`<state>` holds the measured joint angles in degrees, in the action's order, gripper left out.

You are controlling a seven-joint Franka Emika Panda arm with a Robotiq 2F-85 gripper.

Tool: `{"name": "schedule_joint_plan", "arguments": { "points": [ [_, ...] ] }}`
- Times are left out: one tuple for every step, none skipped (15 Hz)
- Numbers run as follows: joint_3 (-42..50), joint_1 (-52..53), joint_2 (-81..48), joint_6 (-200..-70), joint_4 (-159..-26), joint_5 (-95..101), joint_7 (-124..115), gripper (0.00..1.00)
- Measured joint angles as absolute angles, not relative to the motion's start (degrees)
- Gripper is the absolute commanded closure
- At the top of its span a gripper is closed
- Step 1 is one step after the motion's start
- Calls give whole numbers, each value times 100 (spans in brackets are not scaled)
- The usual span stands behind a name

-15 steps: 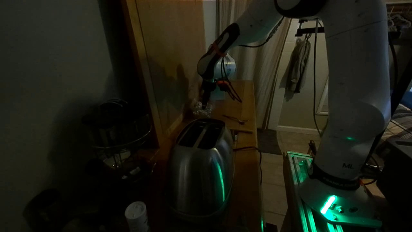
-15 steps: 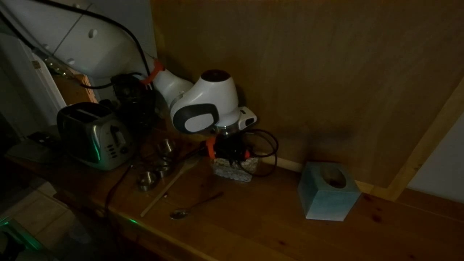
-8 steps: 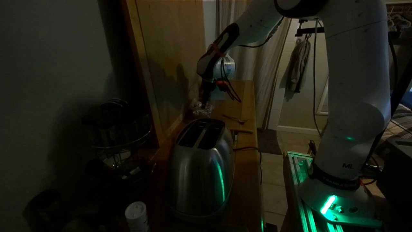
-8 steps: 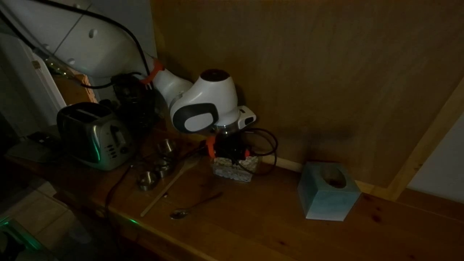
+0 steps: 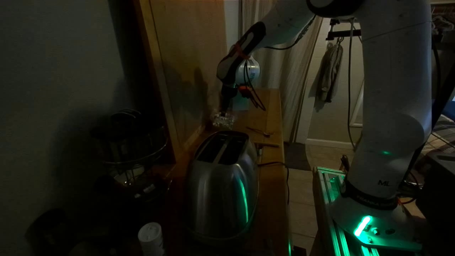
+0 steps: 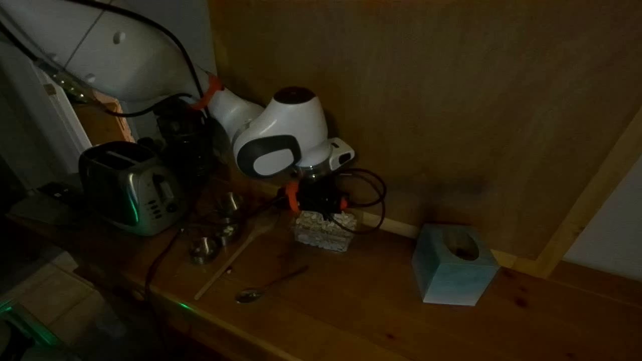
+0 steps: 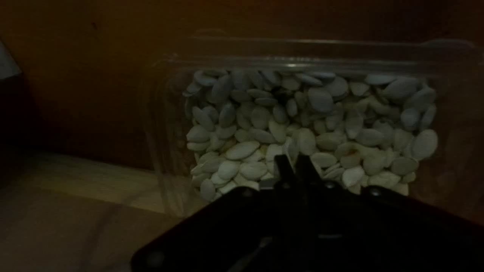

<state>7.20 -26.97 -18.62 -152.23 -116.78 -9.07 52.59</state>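
Note:
A clear plastic container full of pale flat seeds lies under my gripper in the wrist view. It also shows in both exterior views, on the wooden counter against the wood panel. My gripper points down over the seeds, its black fingertips almost together. A seed stands on edge between the tips and looks pinched there, though the picture is dark. In an exterior view the fingers are at the top of the container. In an exterior view the gripper body and cables hide the fingertips.
A steel toaster stands near several small metal cups. A wooden spoon and a metal spoon lie in front of the container. A blue tissue box stands farther along. A wood panel rises behind.
The arm and gripper stay nearly still at first, then rise a little by now. More of the seeds shows below the gripper. The container has not moved.

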Motion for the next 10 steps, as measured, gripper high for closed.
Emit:
{"name": "schedule_joint_plan", "arguments": {
  "points": [
    [719, -2697, -1813, -15222, -11680, -908, 5260, 98],
    [722, -2697, -1763, -15222, -11681, -908, 5260, 98],
    [725, -2698, -1720, -15220, -11682, -909, 5260, 98],
    [729, -2698, -1682, -15198, -11682, -913, 5260, 98],
    [732, -2699, -1637, -15131, -11686, -927, 5260, 98],
    [733, -2699, -1587, -15021, -11691, -948, 5260, 98],
    [737, -2699, -1529, -14879, -11700, -957, 5260, 98],
    [745, -2696, -1459, -14731, -11717, -958, 5260, 98],
    [757, -2693, -1374, -14564, -11752, -958, 5260, 98],
    [773, -2687, -1268, -14386, -11803, -958, 5260, 98]
  ]
}}
